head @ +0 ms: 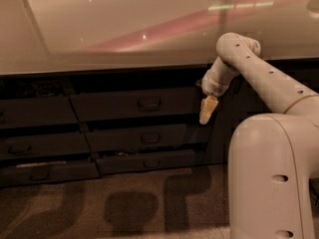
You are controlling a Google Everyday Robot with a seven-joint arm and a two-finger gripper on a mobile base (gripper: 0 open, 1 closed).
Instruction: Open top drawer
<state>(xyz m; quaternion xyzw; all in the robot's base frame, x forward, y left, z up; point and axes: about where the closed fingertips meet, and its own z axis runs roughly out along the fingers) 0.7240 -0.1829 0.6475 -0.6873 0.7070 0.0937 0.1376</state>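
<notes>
The top drawer [119, 106] is the tall dark front just under the countertop, with a small dark handle [148, 103] at its centre. It sits flush with the cabinet. My gripper [206, 114] hangs pointing down at the drawer's right end, well to the right of the handle. Its tan fingers [208, 106] are wide open and hold nothing. I cannot tell whether it touches the drawer front.
Two slimmer drawer fronts [142, 137] lie below the top one, the lowest [147, 161] slightly ajar. More dark fronts [35, 113] stand to the left. A glossy countertop [124, 29] overhangs the cabinet. My pale arm [271, 168] fills the right foreground above carpet [99, 208].
</notes>
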